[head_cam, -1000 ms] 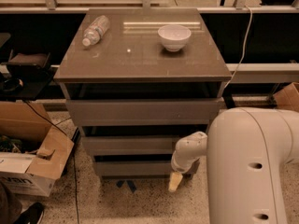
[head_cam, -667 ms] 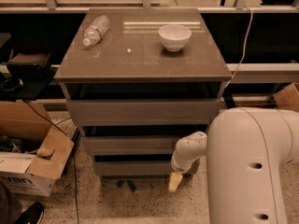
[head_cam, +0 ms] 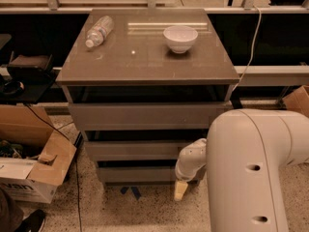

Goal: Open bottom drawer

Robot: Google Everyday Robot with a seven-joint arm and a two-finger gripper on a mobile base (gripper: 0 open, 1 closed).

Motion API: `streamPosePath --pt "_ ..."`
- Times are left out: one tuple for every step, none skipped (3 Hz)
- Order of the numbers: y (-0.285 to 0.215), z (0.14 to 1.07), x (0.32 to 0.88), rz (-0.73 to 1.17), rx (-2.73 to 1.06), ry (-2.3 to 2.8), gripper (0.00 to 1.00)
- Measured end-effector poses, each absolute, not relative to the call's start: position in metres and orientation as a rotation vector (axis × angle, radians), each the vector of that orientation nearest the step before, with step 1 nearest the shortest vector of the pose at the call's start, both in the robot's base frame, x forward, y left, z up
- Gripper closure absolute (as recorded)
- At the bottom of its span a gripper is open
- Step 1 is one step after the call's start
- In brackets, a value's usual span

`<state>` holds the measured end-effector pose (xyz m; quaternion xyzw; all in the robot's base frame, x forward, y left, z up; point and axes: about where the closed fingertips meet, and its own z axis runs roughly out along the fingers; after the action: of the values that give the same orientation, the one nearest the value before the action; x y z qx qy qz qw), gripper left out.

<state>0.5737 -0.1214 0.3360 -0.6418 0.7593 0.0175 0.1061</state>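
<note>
The grey-brown cabinet [head_cam: 145, 62] has three handleless drawer fronts stacked below its top. The bottom drawer [head_cam: 135, 174] is the lowest and narrowest front, just above the floor. A thin dark gap shows above it. My gripper [head_cam: 180, 189] hangs at the end of the white arm, down by the right end of the bottom drawer's front. One pale yellowish fingertip [head_cam: 180, 191] points at the floor. The large white arm link hides the cabinet's lower right corner.
A clear plastic bottle [head_cam: 99, 31] lies on the cabinet top and a white bowl [head_cam: 180, 37] stands on it. An open cardboard box [head_cam: 34, 170] sits on the floor at the left. A white cable [head_cam: 251, 52] hangs at the right. Another box [head_cam: 297, 100] is far right.
</note>
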Motion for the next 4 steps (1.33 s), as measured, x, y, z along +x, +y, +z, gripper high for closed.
streamPosePath --pt "-0.117 0.325 0.568 0.062 -1.936 2.162 0.0" --pt "-0.119 0.316 0.559 0.064 -1.982 2.081 0.0" --pt "-0.129 0.309 0.557 0.068 -1.968 2.057 0.0" --pt "-0.134 0.295 0.561 0.132 -1.908 2.055 0.0"
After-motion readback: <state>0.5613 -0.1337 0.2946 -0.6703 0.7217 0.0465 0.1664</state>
